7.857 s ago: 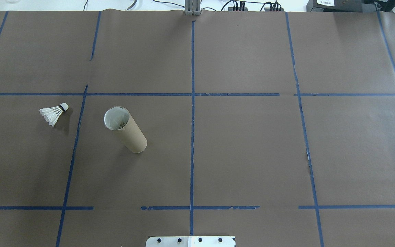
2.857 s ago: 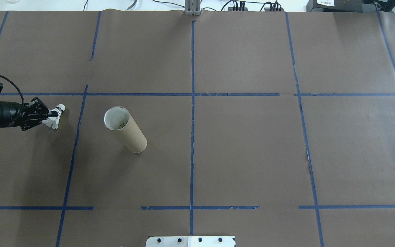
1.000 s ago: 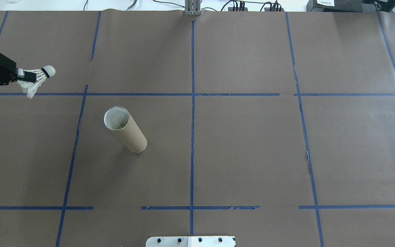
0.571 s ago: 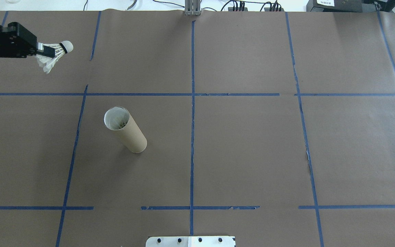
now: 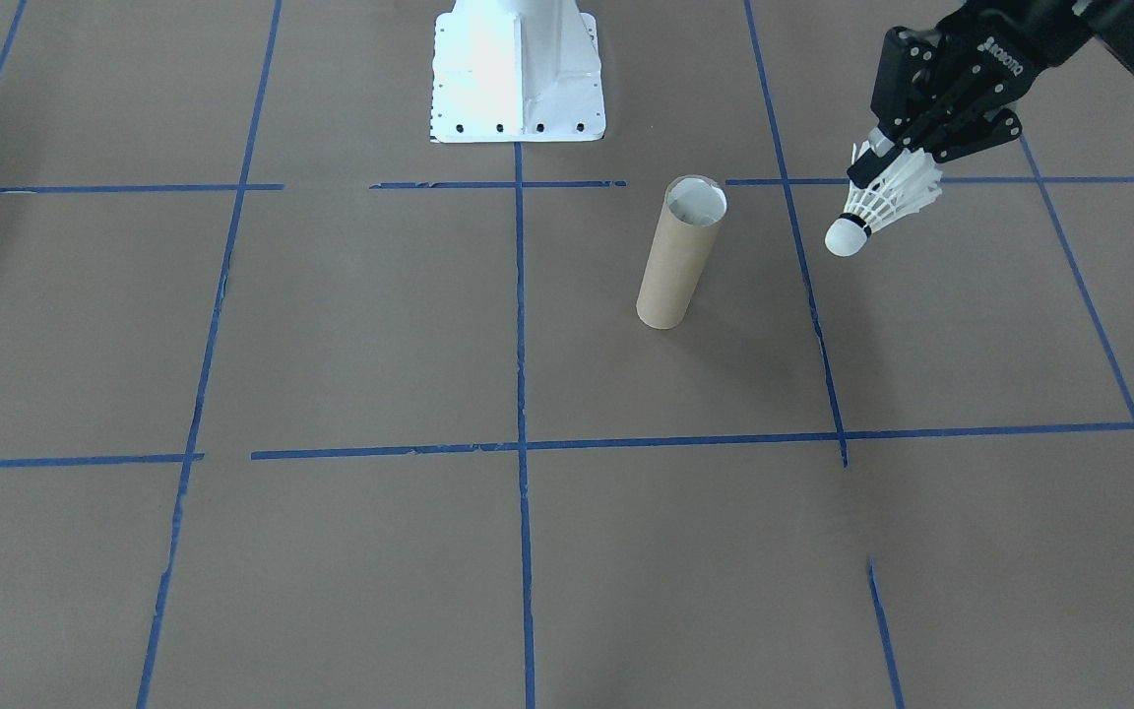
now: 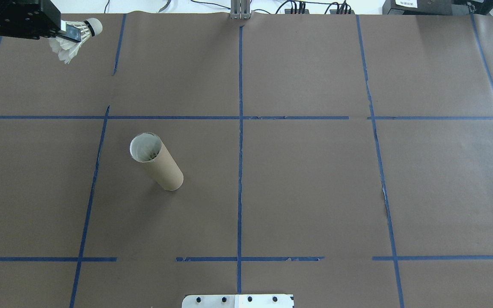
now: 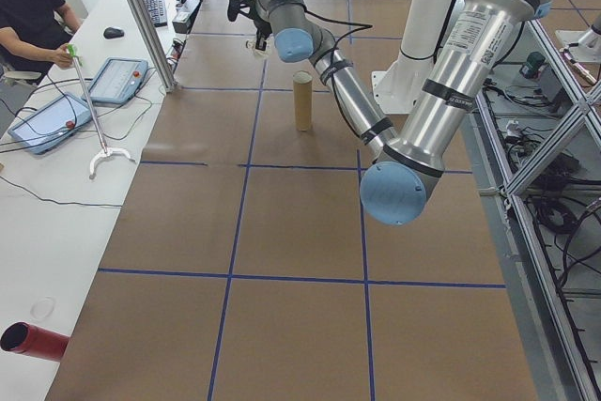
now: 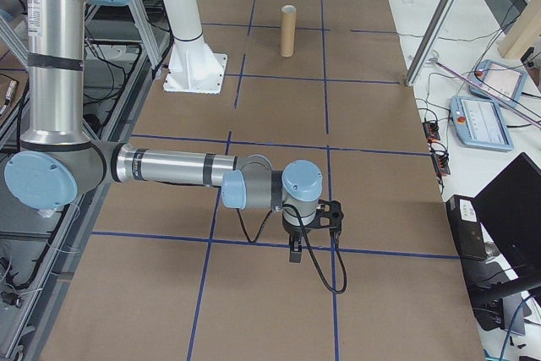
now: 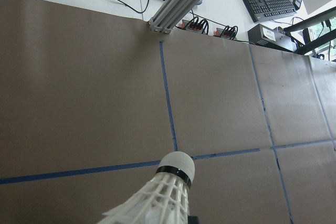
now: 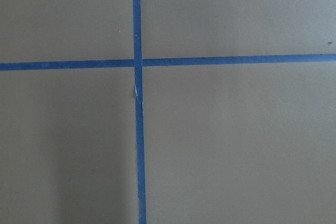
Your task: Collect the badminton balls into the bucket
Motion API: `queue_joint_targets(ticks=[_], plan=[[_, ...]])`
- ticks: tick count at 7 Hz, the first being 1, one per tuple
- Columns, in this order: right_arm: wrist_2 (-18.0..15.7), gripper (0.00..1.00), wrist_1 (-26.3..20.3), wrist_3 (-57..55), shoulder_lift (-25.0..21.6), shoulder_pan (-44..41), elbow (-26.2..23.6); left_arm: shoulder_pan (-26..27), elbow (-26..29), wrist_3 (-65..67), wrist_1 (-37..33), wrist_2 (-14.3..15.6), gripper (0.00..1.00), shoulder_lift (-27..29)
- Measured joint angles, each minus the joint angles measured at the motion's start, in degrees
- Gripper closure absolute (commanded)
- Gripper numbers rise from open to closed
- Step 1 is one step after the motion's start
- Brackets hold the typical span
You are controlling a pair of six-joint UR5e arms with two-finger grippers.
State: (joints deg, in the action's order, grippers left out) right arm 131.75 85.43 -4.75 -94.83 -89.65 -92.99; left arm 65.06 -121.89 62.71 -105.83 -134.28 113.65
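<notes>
My left gripper [image 6: 72, 33] is shut on the feather skirt of the white badminton ball [image 6: 79, 35] and holds it well above the table, at the far left in the overhead view. In the front-facing view the left gripper [image 5: 890, 161] carries the badminton ball [image 5: 884, 202] with its cork tip down, to the right of the bucket [image 5: 680, 254] and apart from it. The bucket [image 6: 157, 162] is an upright brown cardboard tube with a white inside. The left wrist view shows the badminton ball [image 9: 165, 195] from behind. My right gripper [image 8: 296, 251] hangs well above the table, far from both; I cannot tell whether it is open.
The white pedestal base [image 5: 518, 69] stands at the robot's side of the table. An aluminium post [image 6: 240, 10] and cables line the far edge. A seated person [image 7: 28, 7], tablets and a red cylinder [image 7: 33, 340] are on the side bench.
The left gripper came in, shut on the badminton ball, lifted it off the table and carried it up and toward the far edge. The bucket has not moved.
</notes>
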Motion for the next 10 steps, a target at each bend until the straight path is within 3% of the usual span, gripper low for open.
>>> queue_joint_targets(ticks=[3,5,6,8,10], plan=[[0.00,0.00,0.00,0.00,0.00,0.00,0.00,-8.54,-9.37,-1.82,15.88,12.16,1.00,1.03],[0.00,0.00,0.00,0.00,0.00,0.00,0.00,-15.39,-12.57,-5.54,31.87,22.01,1.00,7.19],[0.00,0.00,0.00,0.00,0.00,0.00,0.00,-18.20,-13.00,-8.06,40.51,25.58,1.00,11.67],[0.00,0.00,0.00,0.00,0.00,0.00,0.00,-23.38,-12.78,-10.11,49.06,29.46,1.00,16.24],[0.00,0.00,0.00,0.00,0.00,0.00,0.00,-26.85,-8.01,-14.47,59.62,32.60,1.00,24.23]])
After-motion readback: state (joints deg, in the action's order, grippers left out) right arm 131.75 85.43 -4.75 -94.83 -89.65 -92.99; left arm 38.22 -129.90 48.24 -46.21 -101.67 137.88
